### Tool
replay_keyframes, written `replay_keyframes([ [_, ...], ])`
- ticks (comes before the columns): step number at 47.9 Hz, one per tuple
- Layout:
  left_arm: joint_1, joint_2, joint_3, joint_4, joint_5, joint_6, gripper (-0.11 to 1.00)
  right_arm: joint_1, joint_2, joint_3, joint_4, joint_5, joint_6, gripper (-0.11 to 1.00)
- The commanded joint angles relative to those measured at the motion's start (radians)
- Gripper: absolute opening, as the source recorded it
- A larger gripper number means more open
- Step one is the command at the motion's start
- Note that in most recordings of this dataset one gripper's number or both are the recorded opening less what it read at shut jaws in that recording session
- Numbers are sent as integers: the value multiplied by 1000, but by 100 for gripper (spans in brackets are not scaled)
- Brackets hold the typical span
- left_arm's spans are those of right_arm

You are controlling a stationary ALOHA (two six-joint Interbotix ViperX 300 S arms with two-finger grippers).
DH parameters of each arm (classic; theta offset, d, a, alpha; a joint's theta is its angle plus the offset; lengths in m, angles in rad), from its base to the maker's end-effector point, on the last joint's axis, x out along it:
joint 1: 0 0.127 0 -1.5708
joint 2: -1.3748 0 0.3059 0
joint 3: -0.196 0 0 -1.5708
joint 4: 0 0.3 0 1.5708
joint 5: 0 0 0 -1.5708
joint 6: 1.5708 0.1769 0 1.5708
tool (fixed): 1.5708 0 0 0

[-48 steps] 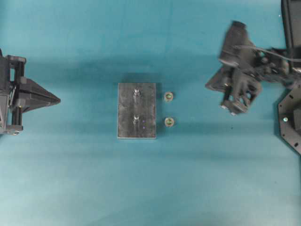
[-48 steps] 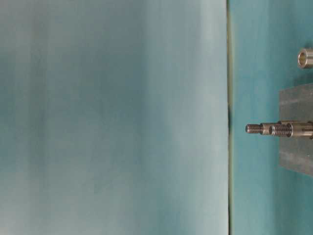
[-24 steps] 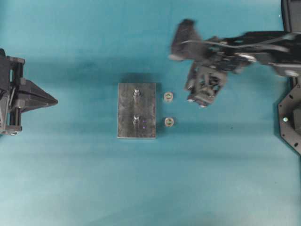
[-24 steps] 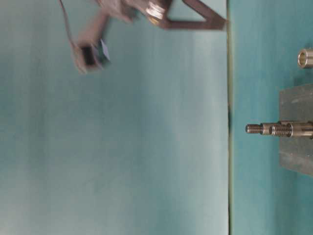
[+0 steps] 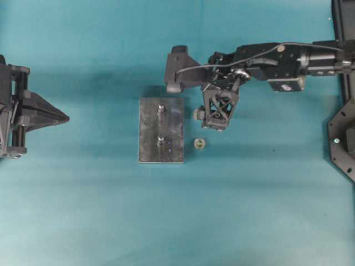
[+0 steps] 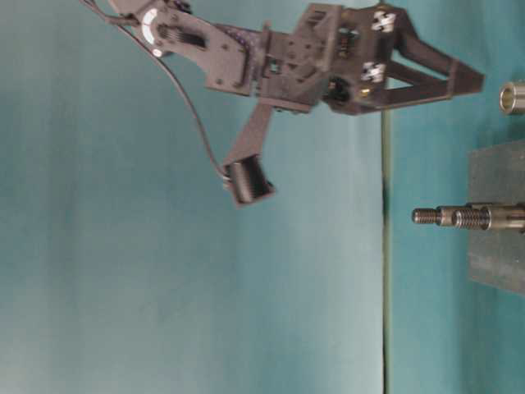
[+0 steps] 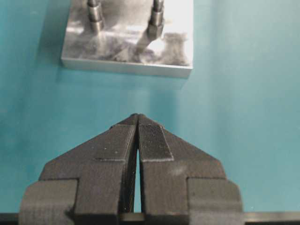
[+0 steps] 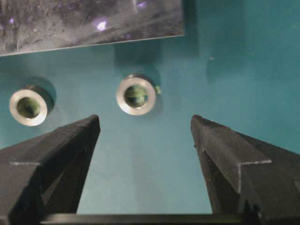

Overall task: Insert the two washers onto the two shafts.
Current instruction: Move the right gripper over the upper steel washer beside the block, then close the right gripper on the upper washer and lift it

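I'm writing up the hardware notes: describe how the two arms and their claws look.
Both are matte black. The right arm is built of boxy segments, with a thin black cable looping along it and small white marker tags near the wrist. Its claw has long wedge fingers on open lattice frames. The left claw has matching wedge fingers with finely ribbed pads.

In the overhead view the right arm's fingers [image 5: 217,111] cover part of one washer [image 5: 197,113]. The picture's edge cuts off the left gripper [image 5: 65,117].
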Motion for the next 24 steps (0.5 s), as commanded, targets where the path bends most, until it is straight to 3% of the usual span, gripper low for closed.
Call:
replay_keyframes([
  [1,0,6,-26,2,-5,-2,0,9,-9,-23,2,-6,-26,83],
  [24,0,8,-23,2,-5,-2,0,34,55,-26,0,-69,-29,82],
])
